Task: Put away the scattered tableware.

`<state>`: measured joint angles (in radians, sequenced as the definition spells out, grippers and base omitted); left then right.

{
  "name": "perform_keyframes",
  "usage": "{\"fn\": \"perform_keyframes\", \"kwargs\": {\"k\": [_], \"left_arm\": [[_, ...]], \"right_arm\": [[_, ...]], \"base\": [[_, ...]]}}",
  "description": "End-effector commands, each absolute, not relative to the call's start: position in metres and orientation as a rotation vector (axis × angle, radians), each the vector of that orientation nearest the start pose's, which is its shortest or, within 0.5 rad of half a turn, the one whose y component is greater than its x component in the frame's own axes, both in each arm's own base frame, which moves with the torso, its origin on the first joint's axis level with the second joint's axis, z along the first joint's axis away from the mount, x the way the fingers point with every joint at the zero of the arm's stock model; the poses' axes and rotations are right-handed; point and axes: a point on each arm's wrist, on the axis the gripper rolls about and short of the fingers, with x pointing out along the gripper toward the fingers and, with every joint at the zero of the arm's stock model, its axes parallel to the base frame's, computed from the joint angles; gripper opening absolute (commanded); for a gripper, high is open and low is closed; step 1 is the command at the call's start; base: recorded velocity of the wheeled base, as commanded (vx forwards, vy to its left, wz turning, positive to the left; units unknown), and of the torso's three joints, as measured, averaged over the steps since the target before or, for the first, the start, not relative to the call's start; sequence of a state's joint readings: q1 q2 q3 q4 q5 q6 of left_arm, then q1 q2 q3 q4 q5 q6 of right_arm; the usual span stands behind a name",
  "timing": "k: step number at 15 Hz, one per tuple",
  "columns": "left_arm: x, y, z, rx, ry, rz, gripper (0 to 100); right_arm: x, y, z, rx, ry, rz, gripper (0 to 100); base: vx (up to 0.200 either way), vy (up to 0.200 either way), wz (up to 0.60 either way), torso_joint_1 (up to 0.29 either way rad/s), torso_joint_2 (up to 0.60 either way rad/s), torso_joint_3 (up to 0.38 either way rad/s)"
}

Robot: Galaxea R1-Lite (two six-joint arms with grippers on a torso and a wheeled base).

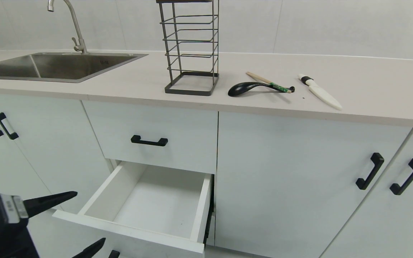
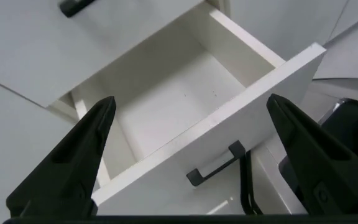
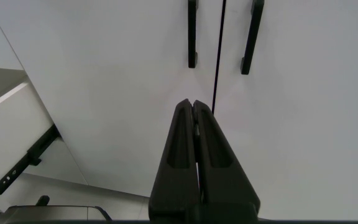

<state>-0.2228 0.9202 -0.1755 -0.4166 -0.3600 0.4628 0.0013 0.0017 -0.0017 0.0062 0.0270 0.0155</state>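
Observation:
On the counter lie a black spoon (image 1: 249, 87), wooden chopsticks (image 1: 268, 82) resting across its handle, and a white knife (image 1: 320, 91) with a black band. Below, the lower white drawer (image 1: 148, 239) is pulled out and its inside is bare (image 2: 173, 99). My left gripper (image 1: 81, 222) hangs open at the lower left, just in front of the drawer's front panel (image 2: 241, 118) and black handle (image 2: 216, 168). My right gripper (image 3: 193, 124) is shut with nothing in it, pointing at white cabinet doors (image 3: 291, 124) with black handles.
A black wire rack (image 1: 191, 46) stands on the counter left of the tableware. A steel sink (image 1: 56, 66) with a tap sits at the far left. A shut drawer (image 1: 149, 140) sits above the pulled-out one. Cabinet doors with black handles (image 1: 370, 171) flank both sides.

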Motion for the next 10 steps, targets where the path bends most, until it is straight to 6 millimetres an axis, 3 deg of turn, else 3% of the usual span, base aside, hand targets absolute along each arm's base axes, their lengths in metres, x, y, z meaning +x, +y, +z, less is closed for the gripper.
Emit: {"fn": "perform_keyframes", "kwargs": {"k": [1,8,10], "left_arm": [[0.058,-0.019,0.161,0.417,-0.014,-0.552,100],[0.008,-0.008,0.160,0.393,-0.214,-0.367,100],[-0.002,-0.008,0.149,0.405,-0.234,-0.347,100]], "right_arm": [[-0.023,0.001,0.075,0.015,0.008,0.029,0],[-0.023,0.001,0.075,0.015,0.008,0.029,0],[-0.023,0.001,0.075,0.015,0.008,0.029,0]], "base": [[0.000,0.000,0.00,0.000,0.00,0.000],[0.000,0.000,0.00,0.000,0.00,0.000],[0.000,0.000,0.00,0.000,0.00,0.000]]}}
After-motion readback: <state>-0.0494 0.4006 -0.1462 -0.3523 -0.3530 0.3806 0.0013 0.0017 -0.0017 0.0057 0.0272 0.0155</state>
